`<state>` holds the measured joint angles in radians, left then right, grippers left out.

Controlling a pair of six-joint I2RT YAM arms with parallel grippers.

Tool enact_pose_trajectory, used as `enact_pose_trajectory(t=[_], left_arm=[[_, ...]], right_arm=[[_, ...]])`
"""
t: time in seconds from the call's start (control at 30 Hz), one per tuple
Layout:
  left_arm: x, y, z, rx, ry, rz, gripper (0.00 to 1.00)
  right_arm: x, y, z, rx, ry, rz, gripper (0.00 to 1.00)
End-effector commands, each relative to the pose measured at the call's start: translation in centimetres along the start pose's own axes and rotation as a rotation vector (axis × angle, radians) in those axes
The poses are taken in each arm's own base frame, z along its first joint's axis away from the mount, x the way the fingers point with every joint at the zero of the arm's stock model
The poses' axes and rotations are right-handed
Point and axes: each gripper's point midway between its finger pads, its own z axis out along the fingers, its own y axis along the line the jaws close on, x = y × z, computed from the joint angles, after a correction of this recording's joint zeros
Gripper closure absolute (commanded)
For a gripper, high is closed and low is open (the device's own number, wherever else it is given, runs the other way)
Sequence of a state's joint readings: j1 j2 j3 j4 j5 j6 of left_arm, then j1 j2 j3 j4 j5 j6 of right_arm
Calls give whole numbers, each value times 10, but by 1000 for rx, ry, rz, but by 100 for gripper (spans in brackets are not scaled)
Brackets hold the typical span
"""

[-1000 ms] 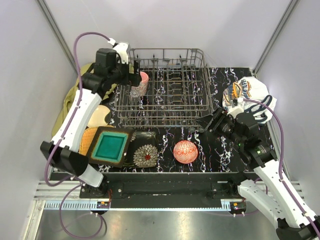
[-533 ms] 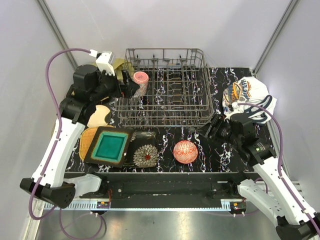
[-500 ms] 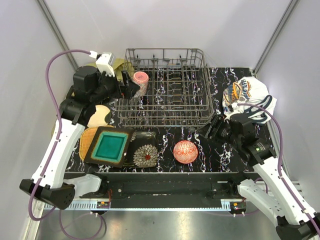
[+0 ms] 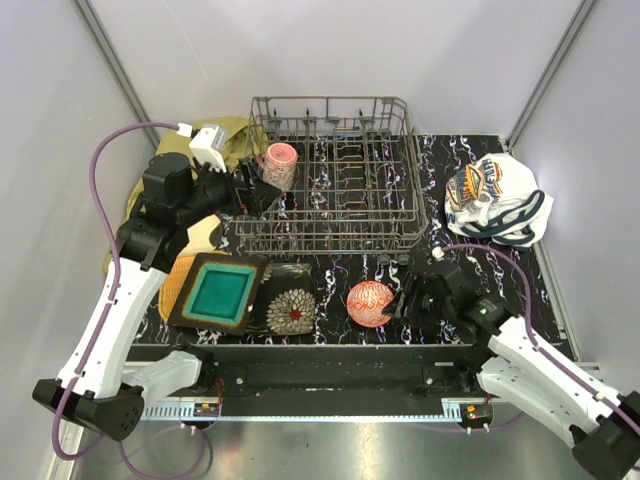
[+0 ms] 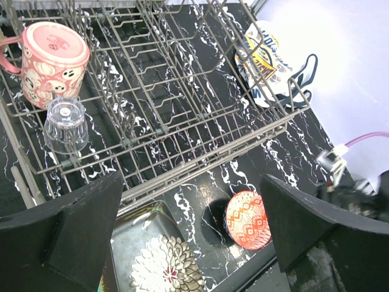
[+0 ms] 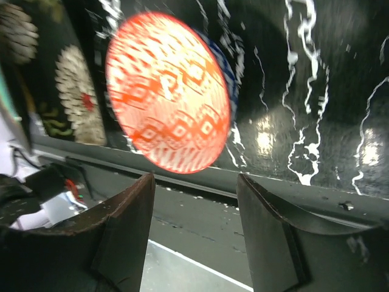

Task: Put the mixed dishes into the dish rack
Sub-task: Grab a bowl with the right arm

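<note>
- Right jaws stood apart, nothing between them. The red bowl lay just ahead of the tips, more toward one finger than centred on the gap. Could not tell whether either tip touched it.
- From above, the right jaws sat low at the bowl's right side, near the front edge of the table.
- Left jaws were spread wide and empty, held over the left end of the dish rack.
- Just below the left jaws, inside the rack: pink cup mouth down, and clear glass mouth down beside it. Those two counted as loaded.
- The rest of the rack showed bare tines.
- Left on the table, in front of the rack: teal square plate, orange woven-look plate partly under it, cream round plate behind them, dark floral plates between the teal plate and the bowl.
- Judgement: early going, two pieces in and the bowl plus all plates remaining; the bowl looked like the piece in hand next.
- White printed cloth lay right of the rack, well apart from both jaws.
</note>
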<state>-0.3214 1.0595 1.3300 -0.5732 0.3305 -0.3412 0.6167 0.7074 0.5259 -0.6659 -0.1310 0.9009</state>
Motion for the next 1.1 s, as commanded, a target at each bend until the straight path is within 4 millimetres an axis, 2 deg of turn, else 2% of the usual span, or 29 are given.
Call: enact_pose_trajectory(t=[0.0,0.1,0.23,0.47,0.67,0.9,1.07], left_arm=[[-14,-12,-7,50,-67,20,1],[-12,-11,-9,45,-63,26,1],[-10,-9,-12,32,-64,33,1],[-4,-6,-13,22,-58,37,1],[-2,-4,-13,14,-56,38,1],[1,-2,-14,9,-53,32,1],[4,0,-14,3,-49,24,1]], right_arm=[[-1,11,19,-5,-48,52,36],[2,8,30,17,-42,62,36],[-6,3,38,53,-92,82,37],[-5,-13,46,116,-106,136,52],[0,-24,50,153,-96,144,55],[4,-29,57,176,-72,137,59],[4,-27,60,167,-67,136,67]])
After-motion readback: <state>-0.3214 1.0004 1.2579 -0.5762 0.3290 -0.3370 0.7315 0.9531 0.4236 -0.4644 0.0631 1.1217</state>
